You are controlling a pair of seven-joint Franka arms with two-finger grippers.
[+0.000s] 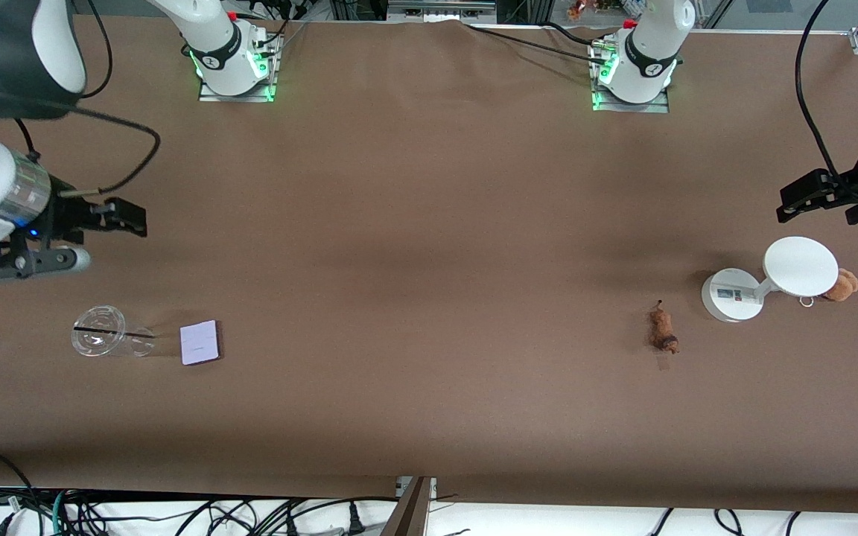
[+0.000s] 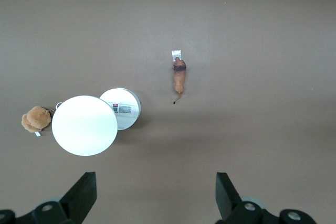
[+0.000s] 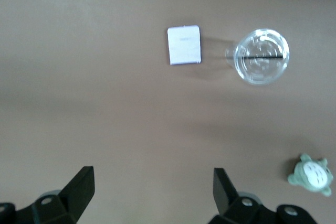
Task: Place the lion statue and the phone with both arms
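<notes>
The phone (image 1: 200, 342) lies flat on the brown table (image 1: 429, 246) toward the right arm's end, just beside a clear plastic cup (image 1: 105, 333) that stands upright with a dark straw across its mouth and nothing visible inside. The right gripper (image 1: 105, 217) hangs above bare table at that end, fingers spread wide and holding nothing. A grey-green plush (image 3: 312, 174) shows only in the right wrist view.

Toward the left arm's end, the lion statue (image 1: 663, 330) lies on the table near a white round-disc stand (image 1: 768, 279), with a tan plush keyring (image 1: 841, 285) touching the stand's disc. The left gripper (image 1: 820, 195) hovers over the table above the stand, fingers spread, empty.
</notes>
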